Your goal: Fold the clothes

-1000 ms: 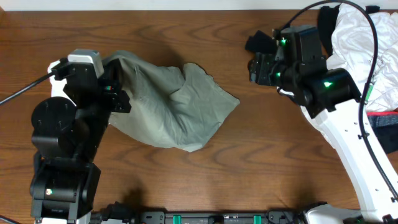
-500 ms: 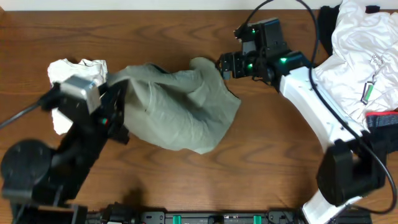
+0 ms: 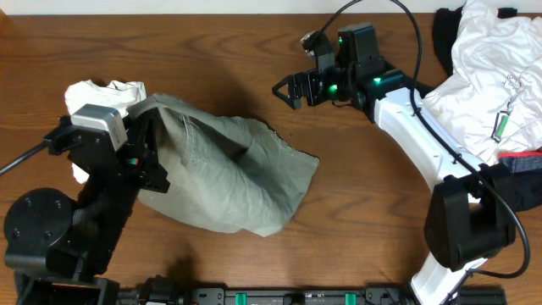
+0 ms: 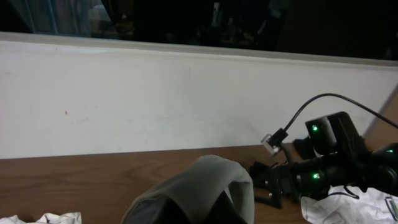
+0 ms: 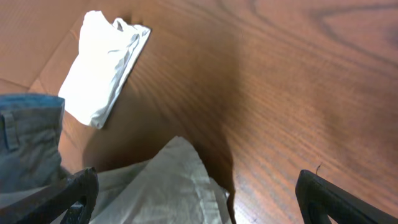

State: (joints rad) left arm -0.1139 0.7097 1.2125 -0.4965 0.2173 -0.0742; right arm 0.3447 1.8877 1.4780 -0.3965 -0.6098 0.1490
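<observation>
We find the trousers [image 3: 229, 174] left of centre on the counter [image 3: 364, 220], their left edge at the left end effector [image 3: 157, 144], with a smaller cloth [image 3: 102, 91] just behind it. The right end effector [image 3: 285, 89] is behind and right of the trousers, apart from them; a garment heap [image 3: 487, 59] lies far right.

Long khaki-grey cotton trousers [image 3: 229, 174] lie in a rumpled heap between the two pincers. One edge is lifted and pinched in the closed left pincer [image 3: 152, 146], and the far corner lies near the wide-spread right pincer [image 3: 286, 91] (not touching it). A crumpled white cloth [image 3: 100, 91] sits just beside the left pincer, on its outer side. Well apart from the right pincer, alongside its arm, lies an unfolded pile: white shirts [image 3: 487, 68], a black piece [image 3: 444, 34] and a dark garment with a red band [image 3: 518, 158].
</observation>
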